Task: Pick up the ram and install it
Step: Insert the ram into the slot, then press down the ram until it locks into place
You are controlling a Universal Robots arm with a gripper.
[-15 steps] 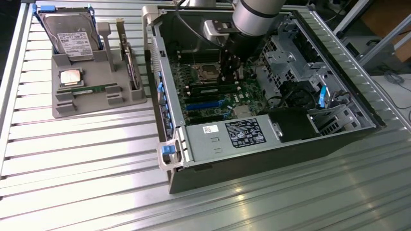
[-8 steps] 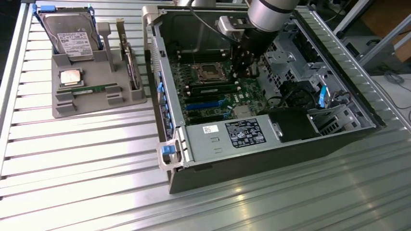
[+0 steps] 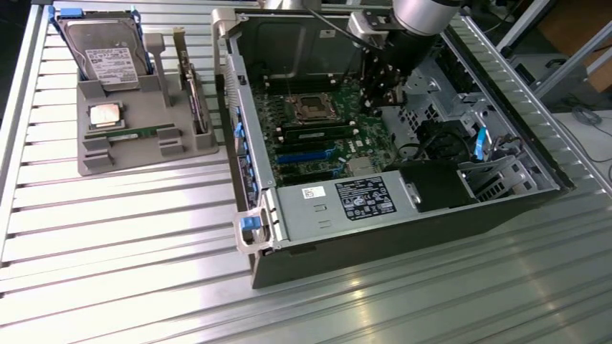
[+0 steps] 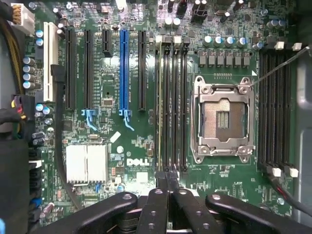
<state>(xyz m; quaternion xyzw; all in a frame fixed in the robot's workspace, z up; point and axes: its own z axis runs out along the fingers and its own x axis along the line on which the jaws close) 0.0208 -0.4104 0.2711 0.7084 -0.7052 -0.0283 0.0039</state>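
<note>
The black pincer [image 4: 167,187] stood with its fingers closed together, low over the green Dell motherboard [image 4: 122,141], its tips meeting at the near end of the bank of black memory slots [image 4: 170,105] beside the empty silver processor socket [image 4: 223,119]. A long, thin stick [image 4: 159,107] sat upright in the slot at the edge of that bank; it appeared to be a ram stick already seated, though whether its latches had locked could not be told. In the exterior view the arm [image 3: 406,29] reached into the open grey computer case [image 3: 383,143] at upper centre, while a second thin green ram stick [image 3: 134,133] stood on its long edge in the grey parts holder [image 3: 143,122] at upper left, in front of the square silvery processor chip [image 3: 105,115] and the grey hard drive with a white label [image 3: 103,50], all on the ribbed metal desk [image 3: 125,236]. Judged risks: a downward press off the stick's line could seat one end only, leaving it tilted, or load the slot walls; a sideways drift could bring the fingers against neighbouring slots or the socket frame.
</note>
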